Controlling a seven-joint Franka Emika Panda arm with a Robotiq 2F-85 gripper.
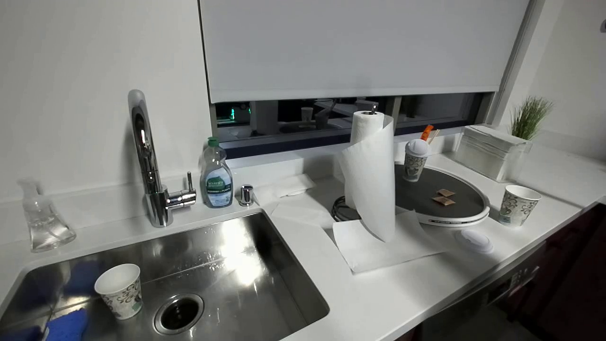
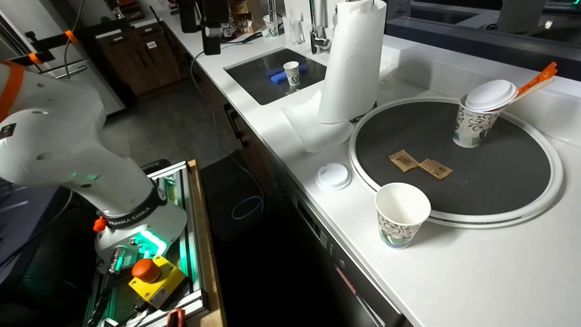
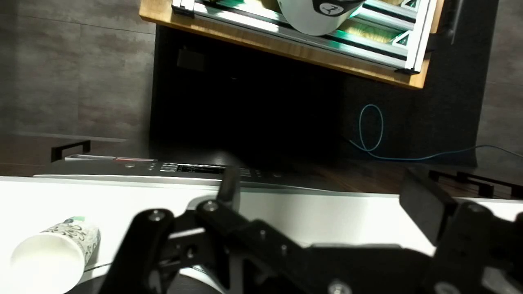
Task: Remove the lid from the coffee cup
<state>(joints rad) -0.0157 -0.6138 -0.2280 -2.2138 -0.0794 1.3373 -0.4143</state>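
Can see the gripper (image 3: 327, 197) with widely parted jaws. In both exterior views, can find the lid (image 2: 333, 175) on the countertop (image 2: 490, 272), just beside the tray (image 2: 413, 127) and near the upright, open-topped coffee cup (image 2: 400, 220); on the tray, can see another patterned cup (image 2: 472, 126) with a tilted white cover (image 2: 491, 95) on top.

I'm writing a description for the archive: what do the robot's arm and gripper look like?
The Panda arm is white and rounded, with an orange band around it, a black collar lettered FRANKA EMIKA and a green light below that. The Robotiq gripper is black, with angular, jointed linkages, shiny screw heads and flat, block-like fingertips.
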